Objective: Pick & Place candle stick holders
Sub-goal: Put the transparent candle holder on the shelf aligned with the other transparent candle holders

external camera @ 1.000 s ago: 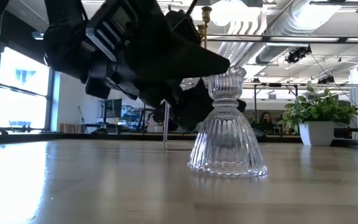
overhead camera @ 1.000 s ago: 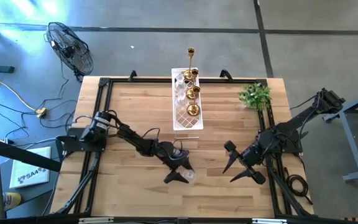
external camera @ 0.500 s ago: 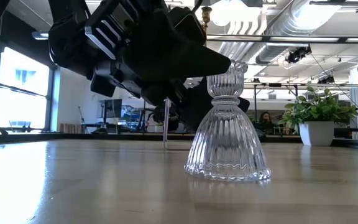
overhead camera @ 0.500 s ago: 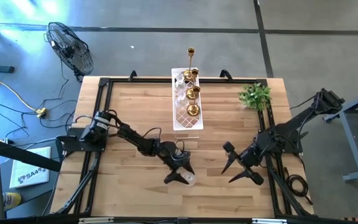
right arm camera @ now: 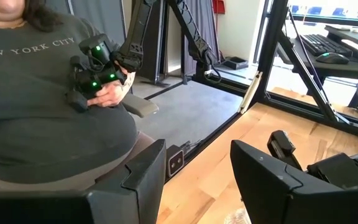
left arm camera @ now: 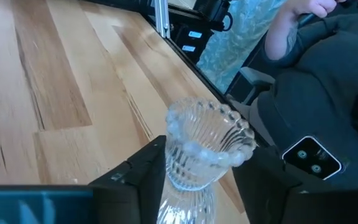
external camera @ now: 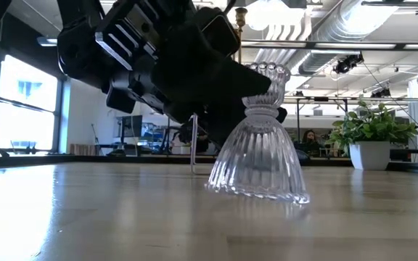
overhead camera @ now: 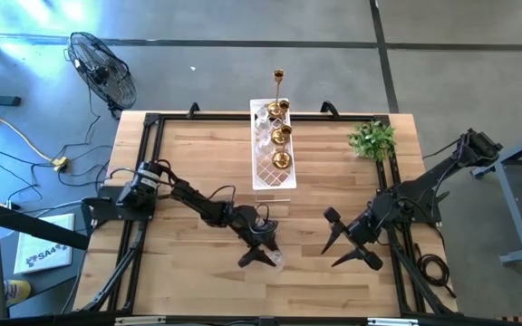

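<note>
Glass candle holder [external camera: 258, 138], tilted, pinched by left gripper [overhead camera: 263, 246]; right gripper [overhead camera: 344, 243] spread; shirt [right arm camera: 36, 99] reads "NEW YORK CITY".

Tabletop [overhead camera: 198, 154]: light wood planks, dark frame rails along its edges. White lattice tray [overhead camera: 263, 174]: at the far middle. Small green plant [overhead camera: 372, 139]: white pot, far right corner. Floor fan [overhead camera: 103, 68]: on grey floor beyond the left corner. Seated person [right arm camera: 36, 99]: grey shirt, holding a controller.

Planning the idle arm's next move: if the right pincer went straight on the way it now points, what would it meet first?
The right pincer is open and empty. Its line runs over bare table toward the near edge; it looks free, though depth is unclear.
</note>
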Tool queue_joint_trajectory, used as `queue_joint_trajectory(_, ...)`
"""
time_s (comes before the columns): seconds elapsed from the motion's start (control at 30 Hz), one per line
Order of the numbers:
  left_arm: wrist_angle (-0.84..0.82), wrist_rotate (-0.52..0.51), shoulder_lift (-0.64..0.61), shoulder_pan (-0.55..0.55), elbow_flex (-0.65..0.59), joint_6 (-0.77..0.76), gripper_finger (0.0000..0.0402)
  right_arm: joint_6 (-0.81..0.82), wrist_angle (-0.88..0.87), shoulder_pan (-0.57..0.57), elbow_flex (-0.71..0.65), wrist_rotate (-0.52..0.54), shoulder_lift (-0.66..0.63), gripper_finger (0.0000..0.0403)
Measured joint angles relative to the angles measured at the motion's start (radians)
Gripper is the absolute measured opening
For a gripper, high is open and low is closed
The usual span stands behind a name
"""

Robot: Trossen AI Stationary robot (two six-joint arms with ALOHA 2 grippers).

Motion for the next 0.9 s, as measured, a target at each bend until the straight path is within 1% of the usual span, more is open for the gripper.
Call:
queue_joint_trajectory(0.2, -0.004, -0.002, 0.0, 0.0, 0.0, 0.001, 0.0125, 0.0, 0.0, 0.0, 0.0, 0.0, 0.0, 0.0175)
queue_joint_trajectory(0.3, -0.009, 0.0, 0.0, 0.0, 0.0, 0.001, 0.0116, 0.0, 0.0, 0.0, 0.0, 0.0, 0.0, 0.0175)
queue_joint_trajectory(0.73, -0.003, 0.012, 0.0, 0.013, 0.0, 0.0, 0.0106, 0.0, -0.002, 0.0, 0.0, 0.0, 0.0, 0.0175)
queue_joint_trajectory(0.9, 0.005, 0.046, -0.011, 0.037, -0.001, 0.011, 0.0106, 0.013, -0.002, 0.0, 0.0, 0.0, 0.0, 0.0175)
